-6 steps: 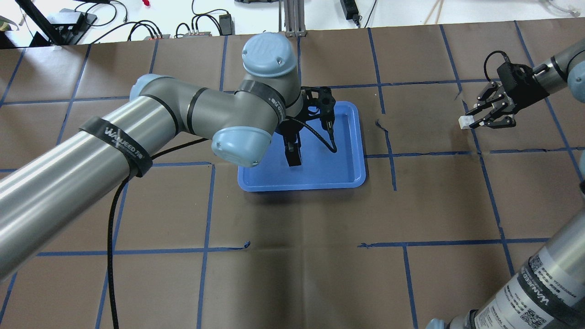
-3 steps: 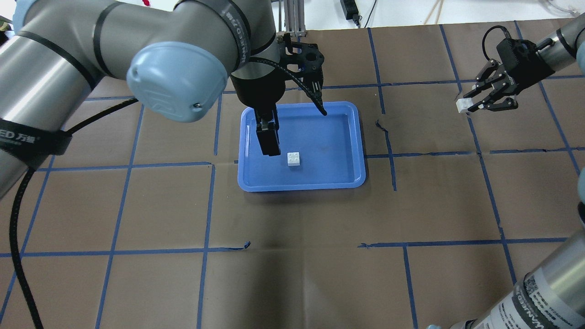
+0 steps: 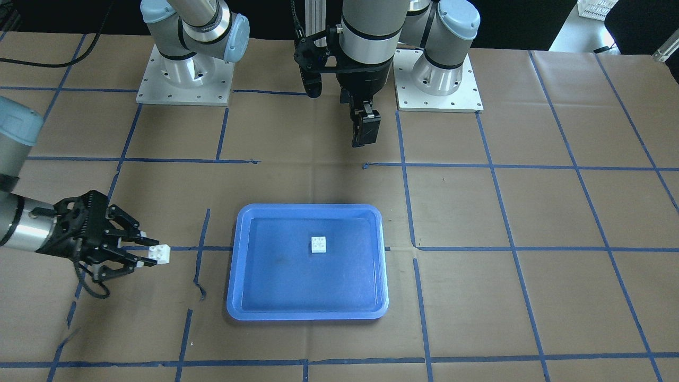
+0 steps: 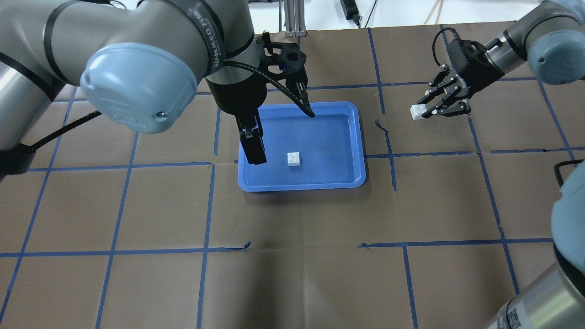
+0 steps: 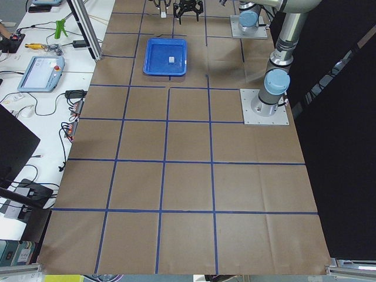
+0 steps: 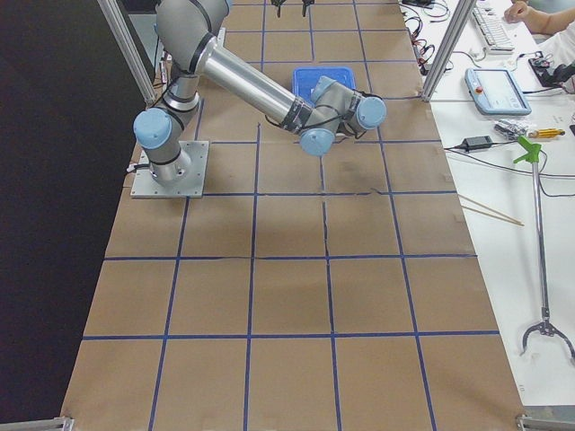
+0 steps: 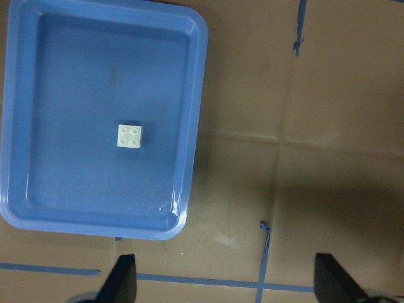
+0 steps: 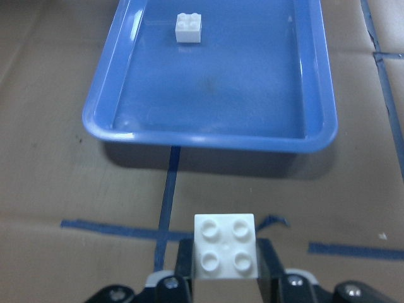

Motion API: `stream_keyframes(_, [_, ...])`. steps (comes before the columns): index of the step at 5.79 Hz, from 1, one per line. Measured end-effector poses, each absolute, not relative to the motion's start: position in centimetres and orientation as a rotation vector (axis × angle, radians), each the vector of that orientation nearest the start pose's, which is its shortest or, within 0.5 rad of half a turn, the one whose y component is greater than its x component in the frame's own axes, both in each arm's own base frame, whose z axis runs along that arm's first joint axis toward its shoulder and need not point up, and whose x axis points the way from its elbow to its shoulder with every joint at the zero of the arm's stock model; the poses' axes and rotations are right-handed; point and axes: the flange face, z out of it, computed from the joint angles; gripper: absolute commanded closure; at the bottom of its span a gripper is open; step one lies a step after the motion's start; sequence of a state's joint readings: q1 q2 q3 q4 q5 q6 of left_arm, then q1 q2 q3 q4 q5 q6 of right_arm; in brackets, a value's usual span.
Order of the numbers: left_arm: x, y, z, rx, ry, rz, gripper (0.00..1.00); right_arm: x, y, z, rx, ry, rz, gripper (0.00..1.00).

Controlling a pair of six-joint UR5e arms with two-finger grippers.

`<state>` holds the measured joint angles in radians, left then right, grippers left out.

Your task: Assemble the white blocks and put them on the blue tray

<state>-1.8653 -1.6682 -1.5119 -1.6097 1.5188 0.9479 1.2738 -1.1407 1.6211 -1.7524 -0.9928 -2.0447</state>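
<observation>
The blue tray lies mid-table and also shows in the front view. One white block sits studs-up on the tray floor, and shows in the front view, the left wrist view and the right wrist view. My left gripper hangs open and empty, high over the tray's near-left part. My right gripper is shut on the second white block, held above the table to the right of the tray, studs up.
Brown paper with a grid of blue tape lines covers the table. The two arm bases stand at the robot's edge. Benches with tools and a pendant run along the table's far edge.
My left gripper has let go of a white block on the tray and lifted away toward the robot. My right gripper has carried its block leftward toward the tray.
</observation>
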Motion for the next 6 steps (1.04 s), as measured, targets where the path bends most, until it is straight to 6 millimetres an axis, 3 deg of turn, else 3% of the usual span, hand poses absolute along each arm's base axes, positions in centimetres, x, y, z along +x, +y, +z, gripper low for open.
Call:
stream_keyframes(2, [-23.3, -47.0, 48.3, 1.151, 2.96, 0.033, 0.01, 9.6, -60.9, 23.6, -1.896, 1.789, -0.604, 0.64])
stream_keyframes(4, [-18.5, -47.0, 51.5, 0.418, 3.105, -0.078, 0.01, 16.8, -58.4, 21.4, -1.895, 1.835, -0.679, 0.64])
stream_keyframes(6, [-16.0, -46.7, 53.5, 0.129, 3.128, -0.123, 0.01, 21.3, -56.4, 18.9, -1.884, 1.848, -0.717, 0.64])
